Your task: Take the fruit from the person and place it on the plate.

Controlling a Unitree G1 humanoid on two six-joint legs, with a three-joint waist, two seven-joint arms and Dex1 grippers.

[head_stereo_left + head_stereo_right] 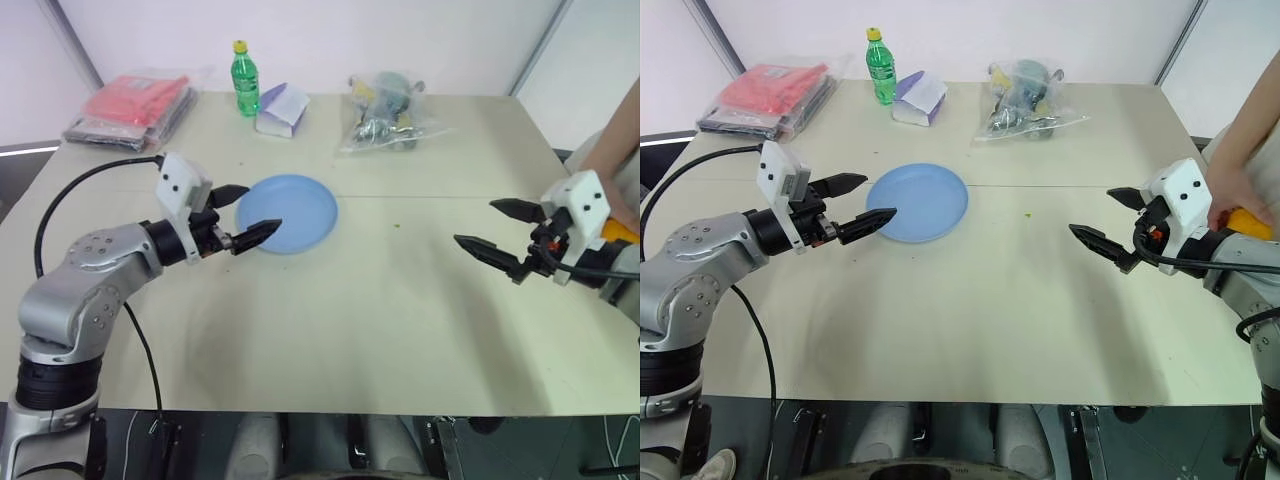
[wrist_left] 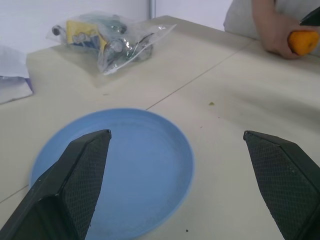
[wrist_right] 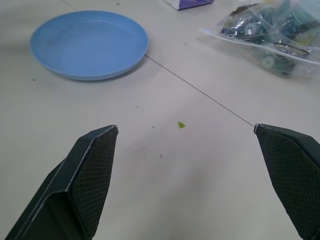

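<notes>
Currently the fruit (image 1: 1250, 222), judged light, firm and smooth-skinned, rests in the person's hand (image 1: 1230, 196) behind the wide, empty jaws of the right gripper (image 1: 1110, 222), which should close across its widest middle.

Person's hand (image 1: 1230, 195) holds orange fruit (image 1: 1248, 222); blue plate (image 1: 918, 201) empty.
</notes>
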